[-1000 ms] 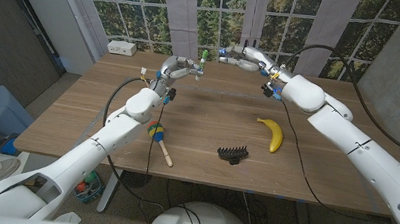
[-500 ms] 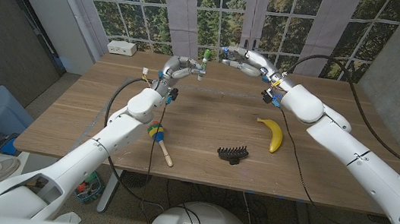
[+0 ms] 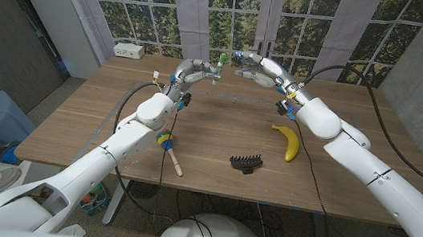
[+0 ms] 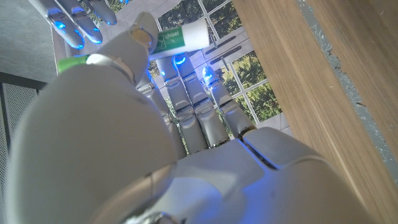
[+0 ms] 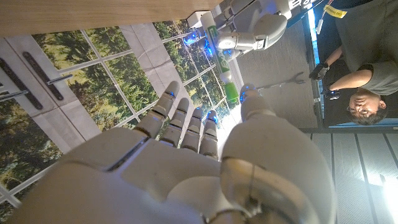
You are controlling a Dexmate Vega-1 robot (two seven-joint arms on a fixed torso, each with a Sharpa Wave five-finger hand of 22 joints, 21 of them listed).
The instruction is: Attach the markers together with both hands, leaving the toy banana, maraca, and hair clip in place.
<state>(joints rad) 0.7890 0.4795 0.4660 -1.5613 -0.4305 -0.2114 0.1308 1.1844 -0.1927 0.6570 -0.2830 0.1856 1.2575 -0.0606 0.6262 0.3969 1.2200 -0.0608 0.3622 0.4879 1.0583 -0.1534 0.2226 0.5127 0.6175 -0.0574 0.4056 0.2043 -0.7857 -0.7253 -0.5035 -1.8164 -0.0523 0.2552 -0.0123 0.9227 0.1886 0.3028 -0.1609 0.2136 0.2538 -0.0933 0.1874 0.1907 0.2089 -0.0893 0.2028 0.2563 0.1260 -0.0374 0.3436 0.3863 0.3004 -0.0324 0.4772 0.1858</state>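
- Left hand (image 3: 191, 71) fingers closed around a white marker with green cap (image 3: 220, 59), raised over the table's (image 3: 216, 147) far edge
- Right hand (image 3: 255, 64) is open and empty, fingertips just beside the green cap, contact unclear

Daylight is coming in through the windows (image 3: 233, 12) at the top of the head view, lighting the tabletop (image 3: 218, 127) evenly; shadows under the objects are staying faint and soft; straight lines are bowing toward that frame's edges. In the left wrist view, the near robot hand (image 4: 124, 143) is looking blurred and softly shaded; blue lights are glowing on its fingers. In the right wrist view, glare is whitening the middle right.
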